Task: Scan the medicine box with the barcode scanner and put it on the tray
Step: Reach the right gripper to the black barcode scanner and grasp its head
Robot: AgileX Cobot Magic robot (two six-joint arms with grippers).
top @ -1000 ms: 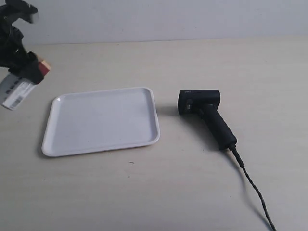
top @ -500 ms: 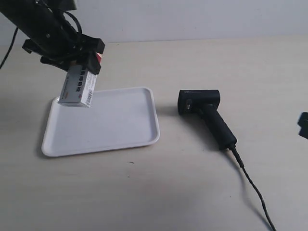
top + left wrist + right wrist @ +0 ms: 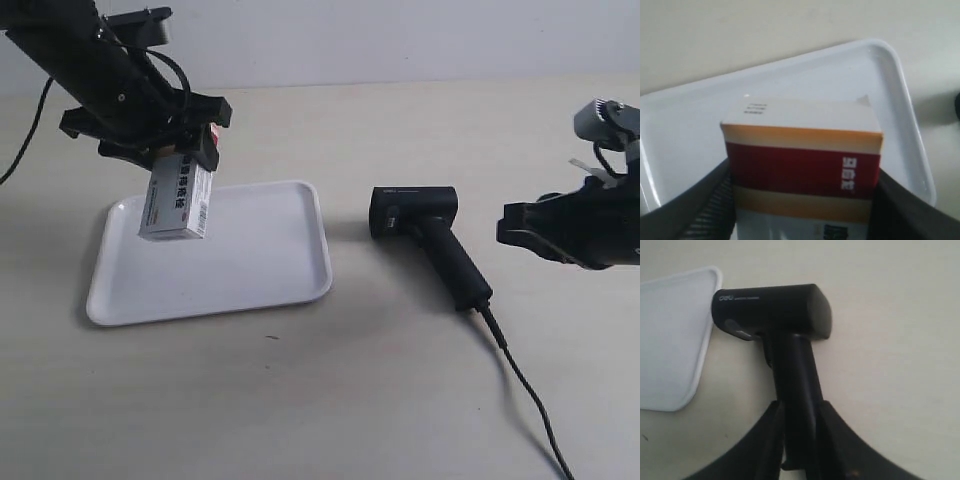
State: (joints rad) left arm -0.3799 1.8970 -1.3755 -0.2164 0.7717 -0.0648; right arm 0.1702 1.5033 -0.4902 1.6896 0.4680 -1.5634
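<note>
Cardboard box point(image 3: 178, 200), white with a dark red and tan band, hangs long axis near upright, banded end up, pinched in the left gripper point(image 3: 190, 150) over the far-left part of the smooth, rounded-corner tray point(image 3: 250, 270). Right of the tray, the matte black scanner point(image 3: 428, 240) lies flat, boxy head far, handle angling near-right. The right gripper point(image 3: 520, 235) hovers beside it, fingers point(image 3: 765, 440) just starting to open.

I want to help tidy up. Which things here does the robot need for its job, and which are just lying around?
Needed for the job:
box, held in the left tool above the tray
scanner, lying on the table
tray
right tool, near the scanner

Just lying around:
nothing else shows, only the table and a tiny dark speck on it
</note>
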